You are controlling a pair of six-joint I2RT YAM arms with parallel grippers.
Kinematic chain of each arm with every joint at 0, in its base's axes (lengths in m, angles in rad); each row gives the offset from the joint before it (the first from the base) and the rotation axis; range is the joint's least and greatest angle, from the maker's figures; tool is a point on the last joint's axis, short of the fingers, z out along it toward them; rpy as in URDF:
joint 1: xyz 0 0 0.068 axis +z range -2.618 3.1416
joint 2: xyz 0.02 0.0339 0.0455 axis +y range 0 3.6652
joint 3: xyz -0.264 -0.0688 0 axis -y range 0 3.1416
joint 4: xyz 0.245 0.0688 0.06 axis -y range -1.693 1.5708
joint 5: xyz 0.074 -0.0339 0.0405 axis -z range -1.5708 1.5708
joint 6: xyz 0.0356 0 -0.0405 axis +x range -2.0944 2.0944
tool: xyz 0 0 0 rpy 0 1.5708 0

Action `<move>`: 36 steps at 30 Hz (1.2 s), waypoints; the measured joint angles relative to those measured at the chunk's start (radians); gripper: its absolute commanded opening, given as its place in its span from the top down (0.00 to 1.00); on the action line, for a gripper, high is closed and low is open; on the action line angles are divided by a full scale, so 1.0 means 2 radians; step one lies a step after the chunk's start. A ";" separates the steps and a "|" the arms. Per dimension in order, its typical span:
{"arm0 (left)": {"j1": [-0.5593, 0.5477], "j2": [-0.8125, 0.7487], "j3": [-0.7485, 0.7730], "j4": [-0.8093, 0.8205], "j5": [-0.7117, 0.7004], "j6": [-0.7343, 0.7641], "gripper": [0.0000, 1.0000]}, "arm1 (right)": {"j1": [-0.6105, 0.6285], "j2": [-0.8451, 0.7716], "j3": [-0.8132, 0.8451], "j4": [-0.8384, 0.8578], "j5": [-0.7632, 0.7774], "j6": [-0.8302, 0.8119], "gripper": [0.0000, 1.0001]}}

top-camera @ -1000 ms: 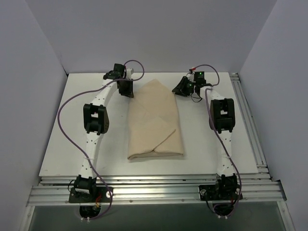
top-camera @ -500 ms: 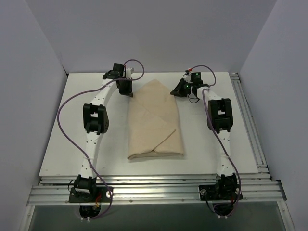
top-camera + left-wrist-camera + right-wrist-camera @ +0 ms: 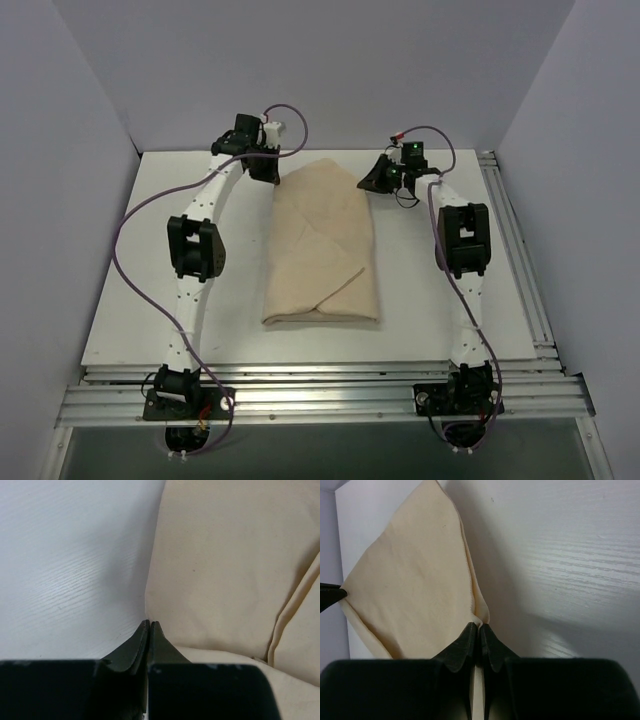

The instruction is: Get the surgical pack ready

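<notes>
— White-linked, both arms reach to the far side, as we see it. The left arm point(image 3: 195, 250) bows outward and bends back in at the wrist. The right arm point(image 3: 460, 250) runs nearly straight up its side and turns inward at the top.

— We agree. Each wrist points in toward the middle.

— What do we make of the surface point(image 3: 130, 300)?

— White, with a faint wood grain in the wrist views. Pale grey walls point(image 3: 320, 70) close it in on three sides. Aluminium rails point(image 3: 320, 400) run along the near edge, where the bases are bolted.

— And the surgical pack point(image 3: 322, 250)?

— We see a tan cloth bundle lying in the middle of the surface, between the arms. It is folded over itself, its near end squared off and its far end spread between the two wrists.

— The left gripper point(image 3: 270, 176)?

— Clenched. From its own wrist camera the jaws meet right at the cloth's edge. The right wrist view shows the far left corner of the cloth running to its dark tip, so we take it as pinching that corner.

— The right gripper point(image 3: 367, 185)?

— Clenched too, on the far right corner. We see a strip of cloth between its closed fingers point(image 3: 462, 647).
</notes>
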 measured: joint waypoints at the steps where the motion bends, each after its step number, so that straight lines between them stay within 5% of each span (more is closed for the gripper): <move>1: -0.001 0.000 0.006 -0.002 0.000 0.002 0.98 | 0.000 -0.002 0.000 0.000 0.000 0.000 1.00; 7: -0.001 -0.021 -0.004 -0.013 0.001 0.019 0.98 | 0.000 -0.057 -0.049 0.014 -0.007 -0.010 1.00; 36: -0.055 -0.394 -0.443 -0.063 0.037 0.155 0.98 | 0.052 -0.512 -0.514 0.052 0.016 -0.065 1.00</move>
